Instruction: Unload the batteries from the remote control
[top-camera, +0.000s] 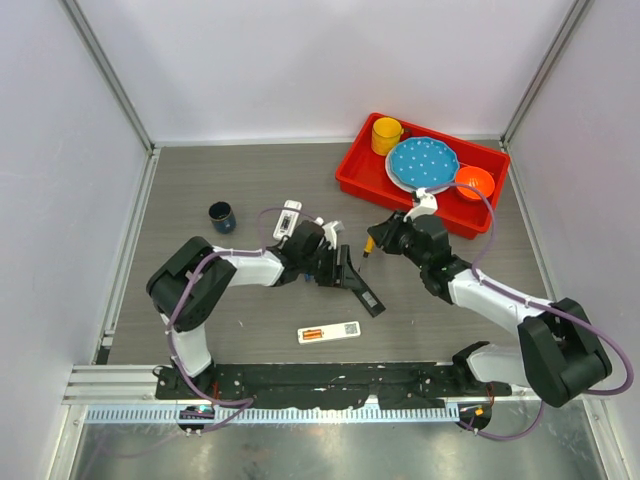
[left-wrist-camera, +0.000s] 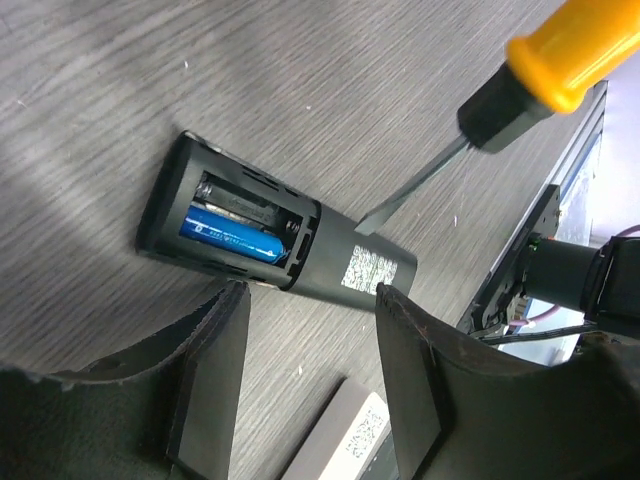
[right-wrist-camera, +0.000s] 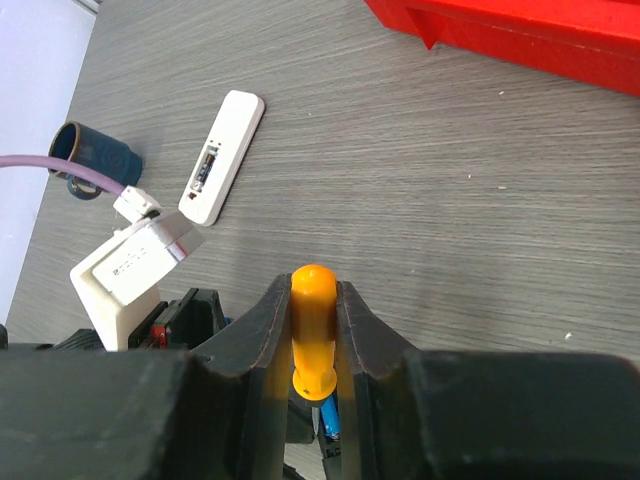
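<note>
Batteries (left-wrist-camera: 232, 236) — one blue cell, one dark — sit in the open remote (left-wrist-camera: 340, 255) on the surface (left-wrist-camera: 300, 80). Your right hand (right-wrist-camera: 313, 287) clamps the screwdriver (right-wrist-camera: 313, 330); your left hand (left-wrist-camera: 312, 295) is spread, empty. Likely the prying step — work the tip under a cell.

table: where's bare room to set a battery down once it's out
Widest bare patch: back left, between the cup, the tray and the back wall. Another lies between the near white remote and the right arm. Crowded: the middle, where the left gripper, black remote and the screwdriver in the right gripper meet.
</note>
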